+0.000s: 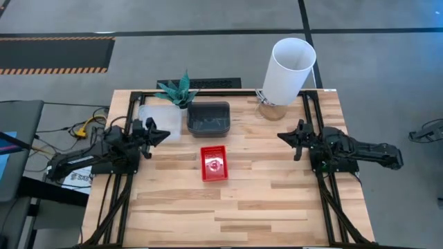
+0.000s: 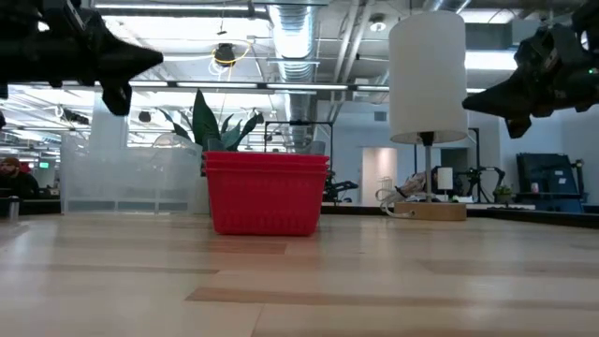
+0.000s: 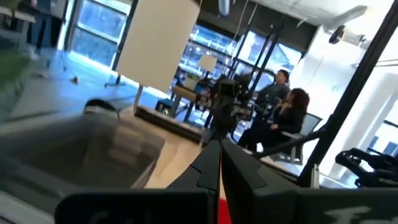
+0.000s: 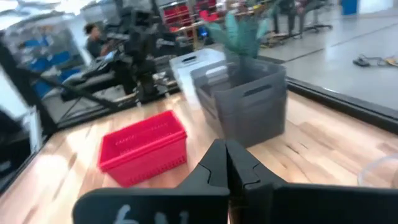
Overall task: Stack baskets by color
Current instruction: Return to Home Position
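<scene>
Wooden plank table [image 1: 277, 207] bears red mesh baskets [image 1: 214, 164], smoky grey baskets [image 1: 208, 119], clear baskets [image 1: 156, 116]; left gripper [image 1: 164, 135], right gripper [image 1: 281, 136] clenched empty

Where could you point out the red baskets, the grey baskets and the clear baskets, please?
red baskets [image 2: 267, 201], low view, on the front wall.
grey baskets [image 4: 249, 115], right wrist view, on the near wall.
clear baskets [image 2: 131, 183], low view, on the front wall.
</scene>
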Controlling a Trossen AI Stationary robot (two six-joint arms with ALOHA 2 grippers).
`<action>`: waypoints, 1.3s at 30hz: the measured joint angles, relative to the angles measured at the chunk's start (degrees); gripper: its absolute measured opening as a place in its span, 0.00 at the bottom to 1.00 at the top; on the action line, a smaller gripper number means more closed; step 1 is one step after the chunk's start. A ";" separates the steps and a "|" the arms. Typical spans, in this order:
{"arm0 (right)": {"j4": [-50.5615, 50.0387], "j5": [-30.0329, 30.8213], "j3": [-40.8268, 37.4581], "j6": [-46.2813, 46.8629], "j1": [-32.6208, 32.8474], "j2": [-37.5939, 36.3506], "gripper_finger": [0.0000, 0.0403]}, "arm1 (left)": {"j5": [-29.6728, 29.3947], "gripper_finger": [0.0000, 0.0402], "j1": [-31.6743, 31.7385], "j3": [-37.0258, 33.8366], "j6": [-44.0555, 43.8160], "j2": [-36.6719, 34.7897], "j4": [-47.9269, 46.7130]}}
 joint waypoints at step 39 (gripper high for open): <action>-0.89 -4.85 -0.17 -13.84 -4.70 0.02 0.11 | -10.35 0.00 0.04 -2.08 15.96 0.66 -4.87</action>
